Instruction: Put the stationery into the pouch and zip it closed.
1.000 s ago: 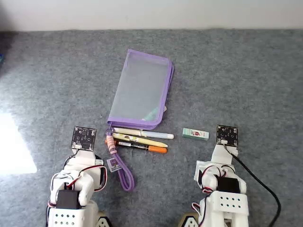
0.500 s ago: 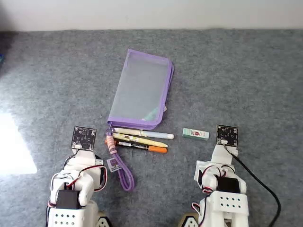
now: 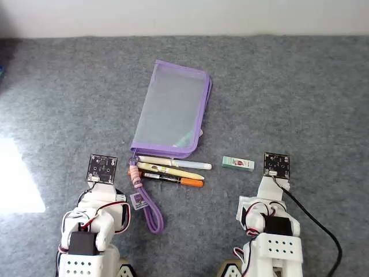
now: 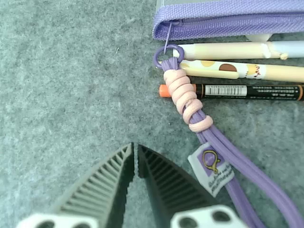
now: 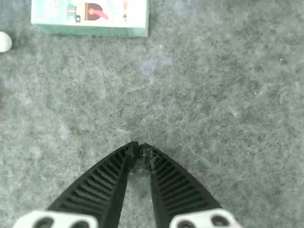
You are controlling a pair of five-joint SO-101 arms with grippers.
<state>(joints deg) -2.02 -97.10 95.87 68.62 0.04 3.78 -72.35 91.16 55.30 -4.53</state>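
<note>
The pouch (image 3: 173,112) lay flat on the grey worktop (image 3: 300,86). It was a translucent lilac sleeve with purple trim, and a purple wrist strap (image 3: 147,202) trailed from its zip pull. Three pens (image 3: 170,171) lay side by side just beside the pouch's zip edge, and a small green box (image 3: 238,164) sat near them. The left gripper (image 4: 135,152) and right gripper (image 5: 140,149) were pressed together, empty and apart from the pouch. Nothing had shifted since the earlier frames.

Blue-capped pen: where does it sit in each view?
High: blue-capped pen, nearest the pouch of three pens.
Left wrist: pen between pouch edge and spotted pen.
Right wrist: probably the pale tip beside the green box.
Landmark: green box lies off its capped end in the high view too.
</note>
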